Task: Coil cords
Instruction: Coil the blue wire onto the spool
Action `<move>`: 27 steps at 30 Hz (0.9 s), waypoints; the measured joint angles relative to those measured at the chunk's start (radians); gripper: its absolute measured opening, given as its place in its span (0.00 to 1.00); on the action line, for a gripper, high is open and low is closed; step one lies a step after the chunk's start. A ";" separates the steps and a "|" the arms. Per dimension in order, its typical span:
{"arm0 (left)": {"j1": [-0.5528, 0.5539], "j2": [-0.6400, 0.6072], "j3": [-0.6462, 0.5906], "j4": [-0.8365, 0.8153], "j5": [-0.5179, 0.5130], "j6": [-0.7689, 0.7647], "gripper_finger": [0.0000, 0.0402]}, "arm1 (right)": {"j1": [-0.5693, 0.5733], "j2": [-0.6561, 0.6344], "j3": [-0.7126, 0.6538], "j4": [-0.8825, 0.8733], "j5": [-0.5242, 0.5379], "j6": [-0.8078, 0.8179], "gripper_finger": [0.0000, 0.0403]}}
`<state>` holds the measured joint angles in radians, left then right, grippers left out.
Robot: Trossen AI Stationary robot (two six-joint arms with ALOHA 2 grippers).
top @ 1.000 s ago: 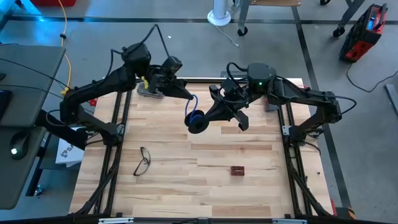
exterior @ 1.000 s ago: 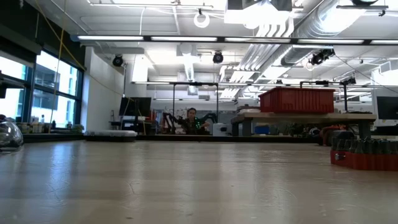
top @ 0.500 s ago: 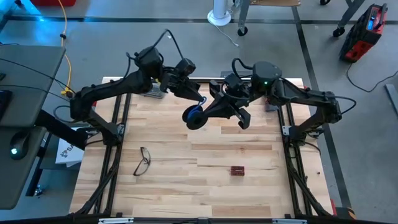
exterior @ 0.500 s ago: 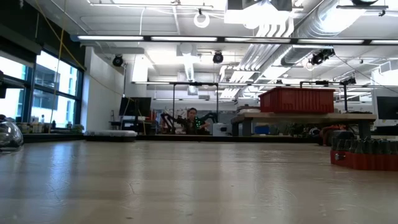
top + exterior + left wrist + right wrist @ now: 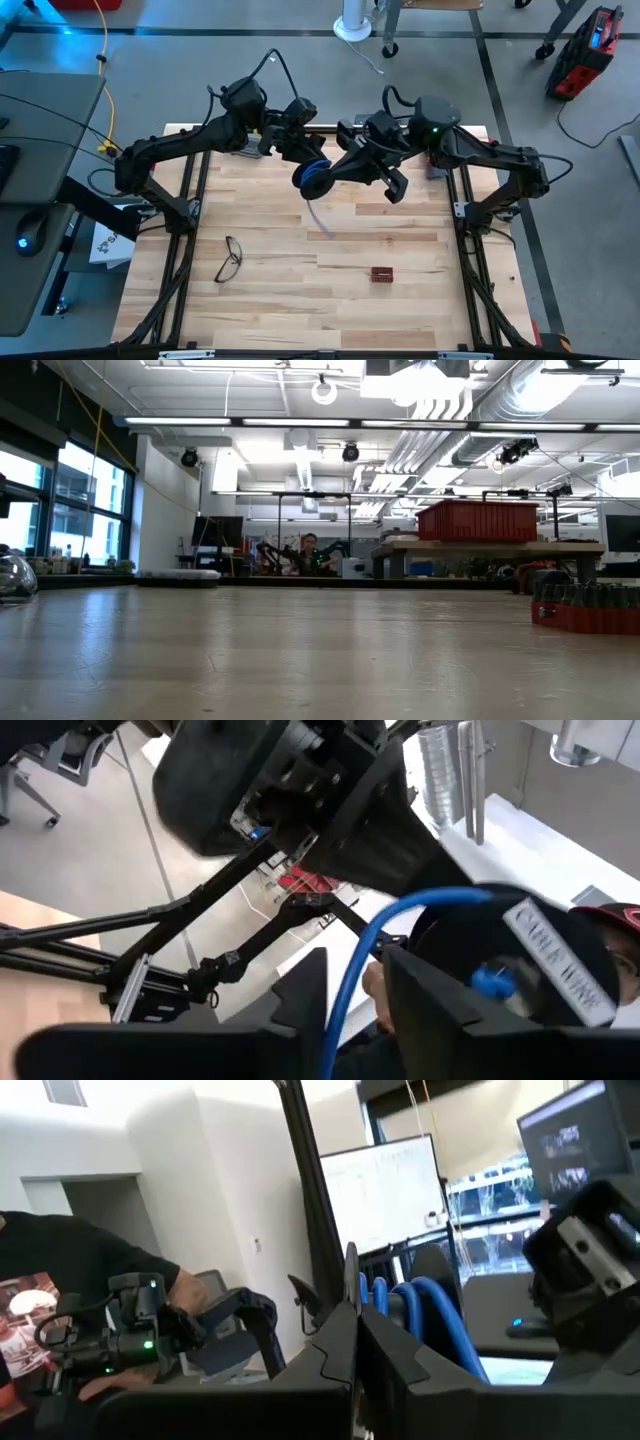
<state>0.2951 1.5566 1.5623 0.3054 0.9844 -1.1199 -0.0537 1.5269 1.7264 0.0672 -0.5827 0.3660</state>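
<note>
The cord [image 5: 313, 178] is a small blue-and-dark coil held high over the far middle of the table. My right gripper [image 5: 335, 172] comes from the right and is shut on it. In the right wrist view its blue loops [image 5: 405, 1305] stand just beyond the shut fingers [image 5: 358, 1315]. My left gripper [image 5: 303, 152] is close on the coil's far left side and open. One blue strand [image 5: 345, 990] runs through the gap between its fingers [image 5: 355, 960]. A loose tail [image 5: 320, 218] hangs below the coil. My right gripper pinches the coil's black rim between its two shut fingers, coming roughly level from the table's right. The fingers themselves hide the exact spot. The coil is lifted clear of the table, its tail hanging slack below. My left gripper: I cannot tell whether its open fingers touch the strand between them.
Eyeglasses [image 5: 230, 258] lie near the table's left side and a small red block [image 5: 381, 273] lies nearer the front, right of the middle. A grey metal piece [image 5: 243, 150] sits at the far left edge. A person shows beyond the table in both wrist views.
My left gripper has gone toward the table's right, up to the coil. The blue strand that ran from it to the coil has dropped and now hangs loose below the coil. My right gripper has tipped upward, and the coil has shifted a little toward the far edge.
</note>
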 joint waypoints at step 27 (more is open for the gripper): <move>0.006 -0.174 0.000 -0.748 -0.270 0.558 0.26 | -0.060 0.000 0.000 0.149 -0.003 -0.031 0.00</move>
<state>0.3016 1.3826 1.5620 -0.4428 0.7143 -0.5620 -0.1135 1.5265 1.7264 0.2161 -0.5861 0.3347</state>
